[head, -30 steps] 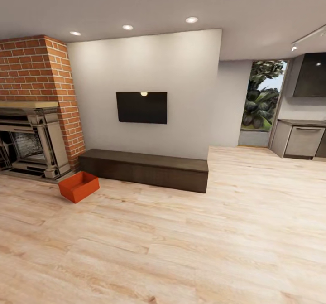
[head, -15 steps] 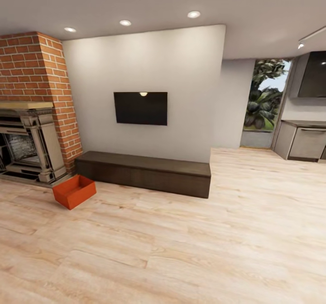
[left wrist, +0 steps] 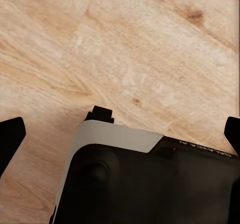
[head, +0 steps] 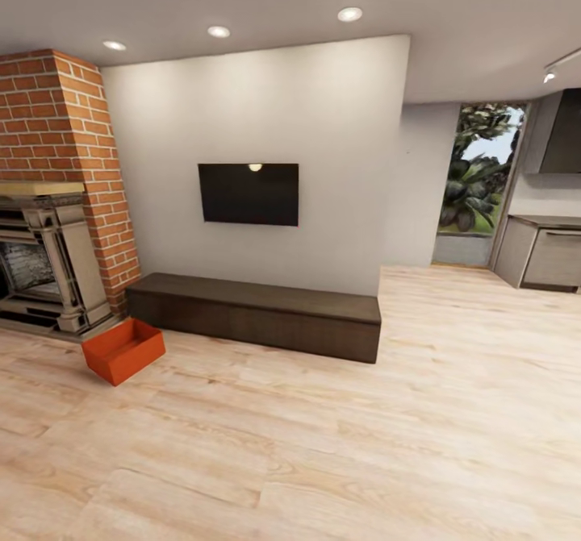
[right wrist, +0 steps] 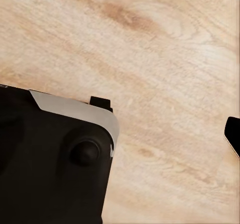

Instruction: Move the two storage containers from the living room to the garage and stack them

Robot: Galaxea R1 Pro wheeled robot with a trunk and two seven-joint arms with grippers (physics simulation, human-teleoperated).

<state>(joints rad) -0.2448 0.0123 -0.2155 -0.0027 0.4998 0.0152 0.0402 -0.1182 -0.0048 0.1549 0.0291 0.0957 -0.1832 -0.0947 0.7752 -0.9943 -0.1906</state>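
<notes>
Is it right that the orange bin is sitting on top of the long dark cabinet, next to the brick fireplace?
Not quite. The orange bin sits on the wood floor, in front of the long dark cabinet's end, not on top of it. It is next to the brick fireplace, as you said. The head view shows this.

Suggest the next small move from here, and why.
Probably turn left and drive toward the bin: it sits on the wood floor by the fireplace, well off to the head view's left and far away, and both wrist views look down at bare planks.
</notes>
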